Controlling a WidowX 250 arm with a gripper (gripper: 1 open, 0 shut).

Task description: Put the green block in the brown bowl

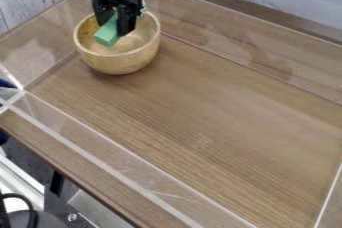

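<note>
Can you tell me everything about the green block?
The small mint-green rectangular block looks plain, smooth and matte. It's tilted, with its upper end up at the black gripper, which seems to be holding it. Its lower part is inside the round, light tan wooden bowl. I can't tell whether it touches the bowl's bottom.

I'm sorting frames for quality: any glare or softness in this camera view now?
Camera view: pale glare on the varnished light-brown wooden table, at the lower left; small mint-green bar slightly soft, edges indistinct; black tool's fingertips hard to separate.
</note>
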